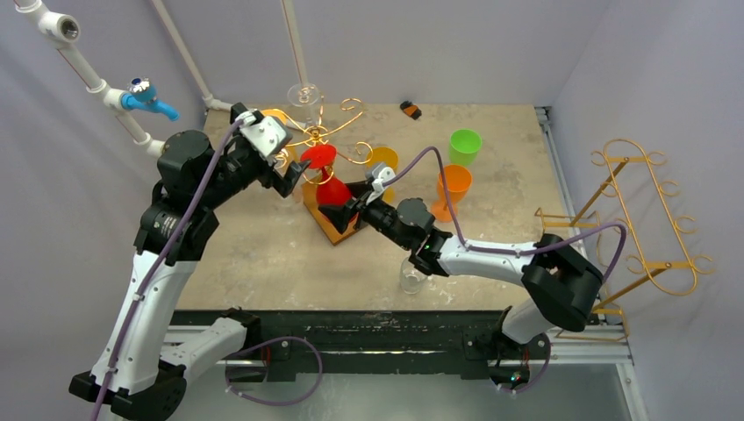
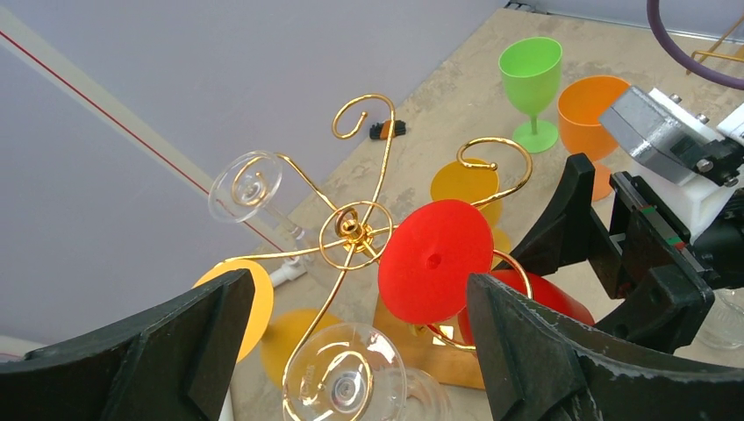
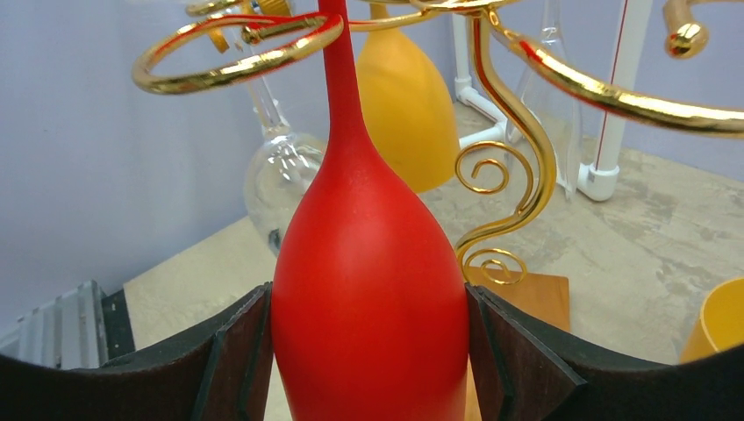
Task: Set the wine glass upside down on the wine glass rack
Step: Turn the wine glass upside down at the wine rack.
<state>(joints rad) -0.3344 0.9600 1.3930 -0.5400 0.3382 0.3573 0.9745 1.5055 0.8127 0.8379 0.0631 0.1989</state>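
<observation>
A red wine glass [image 1: 332, 189] hangs upside down, its stem passing through a ring of the gold wire rack [image 1: 338, 140] and its round foot [image 2: 434, 260] above the ring. My right gripper [image 1: 349, 207] is shut on the red bowl [image 3: 368, 289], with both pads [image 3: 246, 351] against its sides, and the rack ring [image 3: 228, 61] circles the stem above. My left gripper [image 1: 282, 168] is open and empty, hovering over the rack top [image 2: 355, 230] beside the red foot, with its fingers [image 2: 535, 342] apart.
Clear glasses [image 2: 351, 377] and a yellow glass [image 3: 408, 105] hang on the same rack, which stands on a wooden base [image 1: 338, 230]. A green glass [image 1: 465, 145], an orange glass [image 1: 454, 189] and a clear glass [image 1: 412, 276] stand on the table. A second gold rack [image 1: 649, 210] is at the right.
</observation>
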